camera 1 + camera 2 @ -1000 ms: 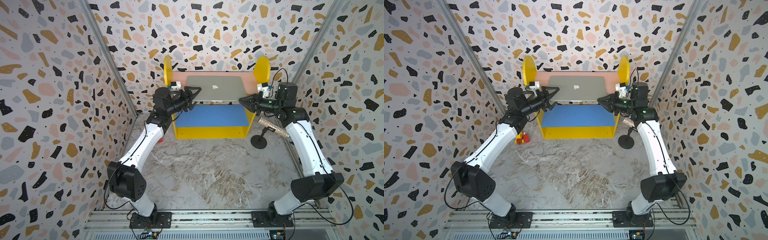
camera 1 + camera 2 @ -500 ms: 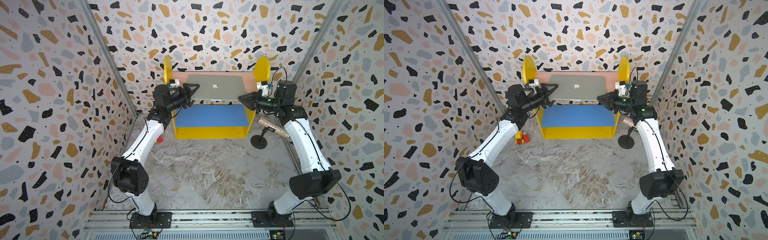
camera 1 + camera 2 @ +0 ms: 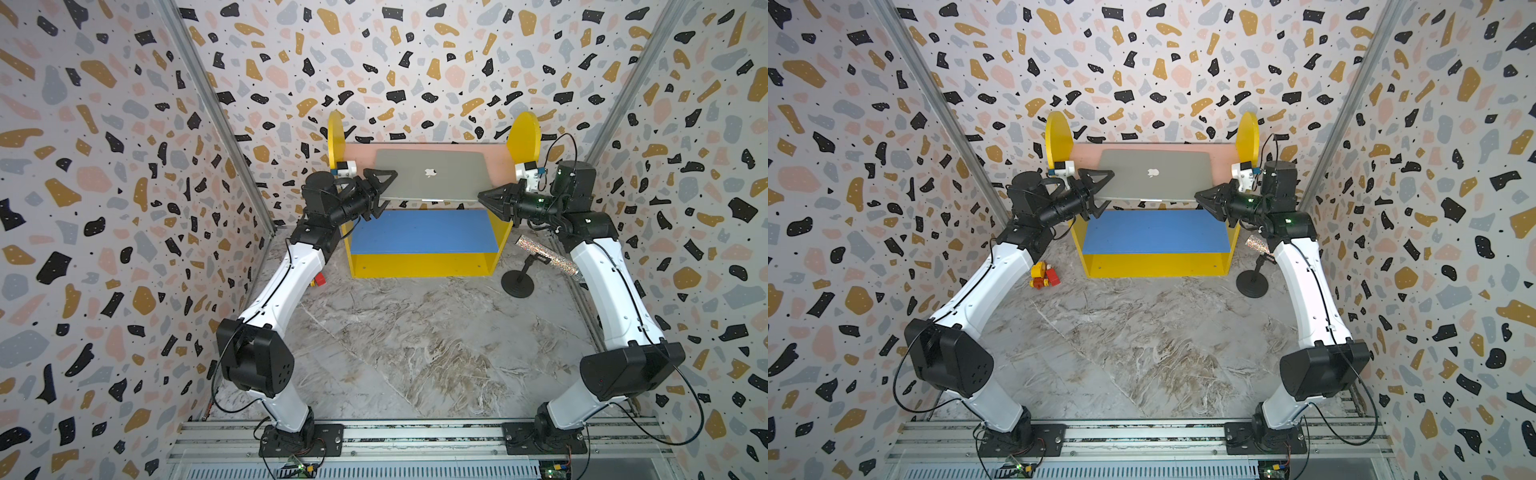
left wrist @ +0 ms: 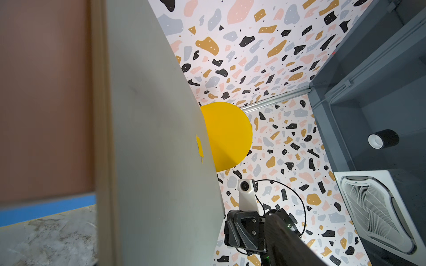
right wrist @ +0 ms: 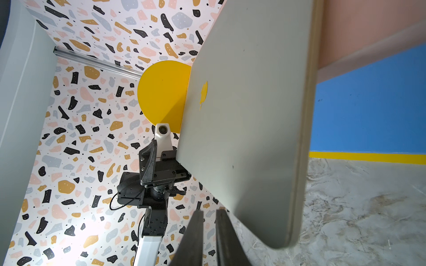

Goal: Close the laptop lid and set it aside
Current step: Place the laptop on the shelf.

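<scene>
Soft, even light is falling from above in both top views, keeping the patterned walls bright and leaving only faint shadows on the marbled floor. In the left wrist view the pink board is blurring out of focus, the ceiling is sitting dim, and the wide lens is bowing the laptop lid. In the right wrist view a pale glare is washing out the lower wall.

We log a yellow shelf unit holding a blue board; a glittery microphone on a black round stand beside it; a red-yellow toy opposite.
</scene>
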Controlling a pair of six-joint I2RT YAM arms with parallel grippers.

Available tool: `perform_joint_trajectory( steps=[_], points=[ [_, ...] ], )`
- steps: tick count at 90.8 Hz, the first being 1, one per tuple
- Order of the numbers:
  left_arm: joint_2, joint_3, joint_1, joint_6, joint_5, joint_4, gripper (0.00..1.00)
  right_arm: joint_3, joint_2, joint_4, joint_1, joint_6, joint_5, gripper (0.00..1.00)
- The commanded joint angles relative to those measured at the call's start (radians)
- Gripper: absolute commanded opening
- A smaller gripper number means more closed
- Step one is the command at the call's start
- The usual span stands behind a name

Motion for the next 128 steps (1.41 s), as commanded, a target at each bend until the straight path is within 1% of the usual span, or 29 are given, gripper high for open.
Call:
perform_joint_trajectory(
  steps=[1, 18, 31, 58, 62, 68, 74, 80, 84, 89, 96, 107, 128],
  points=[
    [-0.051, -0.018, 0.009, 0.035, -0.004, 0.015, 0.79, -0.003, -0.061, 0.005, -0.007, -0.016, -0.02, 0.17],
    [-0.083, -0.047, 0.012, 0.051, -0.007, -0.011, 0.8, -0.021, -0.079, 0.004, -0.012, -0.016, -0.023, 0.17],
    [-0.118, -0.1, 0.014, 0.056, -0.01, -0.016, 0.8, -0.028, -0.089, 0.002, -0.015, -0.016, -0.026, 0.17],
    [-0.252, -0.245, 0.021, 0.075, -0.033, -0.015, 0.73, -0.063, -0.111, 0.002, -0.02, -0.023, -0.029, 0.16],
    [-0.27, -0.258, 0.021, 0.081, -0.035, -0.022, 0.71, -0.066, -0.112, 0.002, -0.021, -0.024, -0.03, 0.16],
    [-0.292, -0.277, 0.021, 0.085, -0.035, -0.023, 0.64, -0.069, -0.112, 0.002, -0.021, -0.023, -0.029, 0.16],
    [-0.306, -0.289, 0.022, 0.091, -0.029, -0.021, 0.52, -0.07, -0.112, 0.003, -0.021, -0.025, -0.029, 0.16],
    [-0.311, -0.291, 0.021, 0.099, -0.02, -0.025, 0.34, -0.073, -0.11, 0.002, -0.022, -0.026, -0.027, 0.16],
    [-0.308, -0.288, 0.021, 0.102, -0.014, -0.027, 0.25, -0.075, -0.108, 0.002, -0.022, -0.027, -0.028, 0.16],
    [-0.304, -0.283, 0.021, 0.102, -0.007, -0.029, 0.17, -0.075, -0.104, 0.002, -0.021, -0.027, -0.029, 0.16],
    [-0.289, -0.27, 0.021, 0.105, 0.001, -0.032, 0.08, -0.077, -0.1, 0.002, -0.021, -0.027, -0.028, 0.16],
    [-0.261, -0.242, 0.021, 0.107, 0.011, -0.038, 0.0, -0.073, -0.093, 0.002, -0.022, -0.029, -0.028, 0.16],
    [-0.212, -0.201, 0.021, 0.093, 0.031, -0.013, 0.0, -0.065, -0.072, 0.004, -0.026, -0.028, -0.035, 0.16]
  ],
)
